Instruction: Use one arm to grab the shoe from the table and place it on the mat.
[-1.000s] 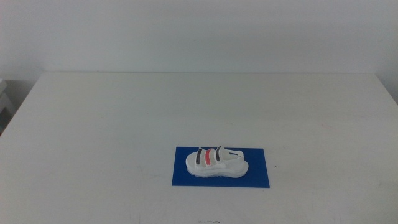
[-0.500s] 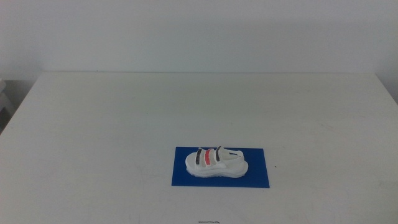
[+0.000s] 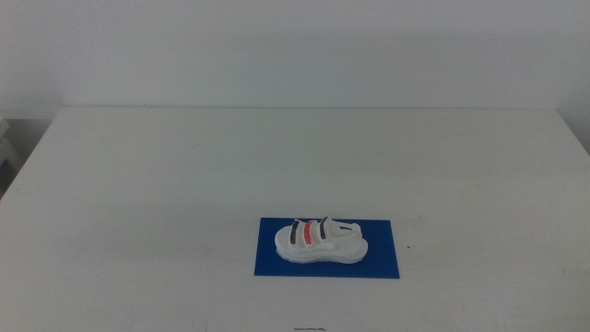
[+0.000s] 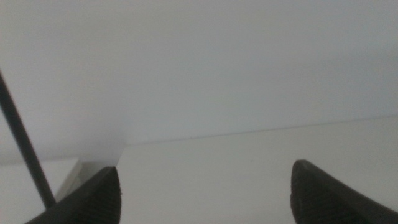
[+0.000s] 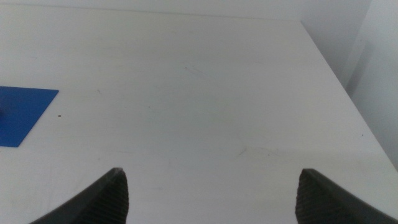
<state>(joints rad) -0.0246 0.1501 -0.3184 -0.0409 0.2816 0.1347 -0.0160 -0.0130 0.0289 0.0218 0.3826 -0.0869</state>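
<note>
The white shoe [image 3: 319, 241] with dark, red, dark stripes lies on the deep-blue mat [image 3: 378, 261] near the front of the white table [image 3: 184, 175]. Nothing touches it. Neither arm shows in the middle view. My left gripper [image 4: 205, 190] shows only in the left wrist view, jaws wide apart and empty, over bare table near an edge. My right gripper [image 5: 211, 193] shows only in the right wrist view, jaws wide apart and empty, over bare table. A corner of the mat [image 5: 22, 112] shows in that view, well away from the jaws.
The table's far edge meets a pale wall [image 3: 295, 46]. A thin dark rod [image 4: 25, 149] crosses the left wrist view near the table edge. The table's right edge [image 5: 339, 81] shows in the right wrist view.
</note>
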